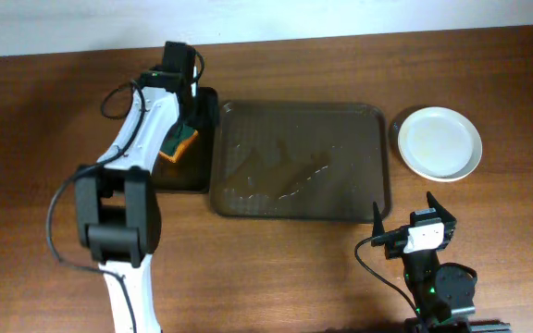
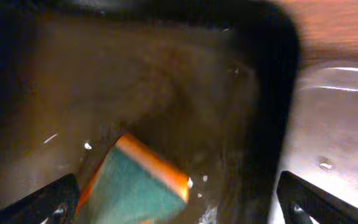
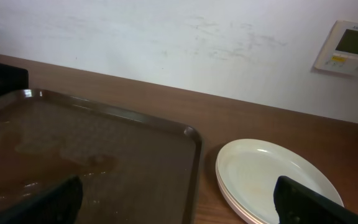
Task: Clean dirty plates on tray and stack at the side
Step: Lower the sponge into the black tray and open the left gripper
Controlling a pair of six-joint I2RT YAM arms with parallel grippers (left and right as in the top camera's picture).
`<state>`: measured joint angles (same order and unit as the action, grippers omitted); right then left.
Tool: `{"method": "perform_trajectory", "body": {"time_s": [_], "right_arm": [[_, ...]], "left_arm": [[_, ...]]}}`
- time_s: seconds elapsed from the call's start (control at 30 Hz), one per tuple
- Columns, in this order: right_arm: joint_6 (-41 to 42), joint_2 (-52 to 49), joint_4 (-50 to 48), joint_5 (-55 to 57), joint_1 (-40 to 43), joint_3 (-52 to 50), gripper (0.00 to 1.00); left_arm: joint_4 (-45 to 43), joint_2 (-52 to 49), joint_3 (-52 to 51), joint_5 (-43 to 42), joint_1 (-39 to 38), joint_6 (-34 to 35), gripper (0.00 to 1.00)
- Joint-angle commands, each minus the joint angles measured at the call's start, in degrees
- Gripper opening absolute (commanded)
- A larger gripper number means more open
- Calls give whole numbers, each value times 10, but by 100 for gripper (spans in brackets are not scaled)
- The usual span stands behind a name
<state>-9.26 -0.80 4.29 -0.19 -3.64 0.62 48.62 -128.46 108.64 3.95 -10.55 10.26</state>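
Observation:
The white plates (image 1: 440, 142) sit stacked on the table right of the dark brown tray (image 1: 299, 199); the top one is plain white. The stack also shows in the right wrist view (image 3: 272, 177), beside the tray's rim (image 3: 191, 155). The tray holds no plates and is wet. My left gripper (image 1: 192, 120) is open over the small black tray (image 1: 179, 176), with a green and orange sponge (image 2: 138, 183) lying between its fingers, not gripped. My right gripper (image 1: 405, 208) is open and empty near the table's front edge.
The small black tray (image 2: 260, 93) lies right against the left side of the brown tray (image 2: 334, 124). A wall with a thermostat panel (image 3: 351, 48) rises behind the table.

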Motion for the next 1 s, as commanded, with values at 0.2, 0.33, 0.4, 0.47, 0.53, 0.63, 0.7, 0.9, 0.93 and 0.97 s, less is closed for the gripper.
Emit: {"method": "perform_trajectory", "body": {"time_s": [0.2, 0.33, 0.4, 0.47, 0.53, 0.63, 0.7, 0.9, 0.93, 0.97], "right_arm": [[-2, 6, 3, 9, -4, -3, 98], [-2, 6, 4, 9, -4, -3, 98], [-2, 6, 4, 9, -4, -3, 98], [-2, 6, 3, 9, -4, -3, 98], [-2, 6, 3, 9, -4, -3, 98], [-2, 6, 4, 9, -4, -3, 98], [-2, 6, 3, 9, -4, -3, 98], [-2, 6, 3, 9, -4, -3, 98], [-2, 6, 4, 9, -4, -3, 98], [-2, 6, 3, 9, -4, -3, 98]], "left_arm": [[145, 160, -4, 75, 63, -1, 100], [40, 310, -203, 74, 89, -1, 100], [-132, 433, -384, 61, 89, -1, 100], [-277, 520, -510, 35, 89, -1, 99], [-426, 633, -654, 16, 89, -1, 100], [-469, 752, -767, 18, 89, -1, 100], [-470, 839, -833, 43, 89, -1, 100], [-547, 968, -976, 79, 95, -1, 99], [-569, 997, -1007, 79, 101, -1, 100], [-584, 1017, -1028, 79, 106, -1, 99]]}}
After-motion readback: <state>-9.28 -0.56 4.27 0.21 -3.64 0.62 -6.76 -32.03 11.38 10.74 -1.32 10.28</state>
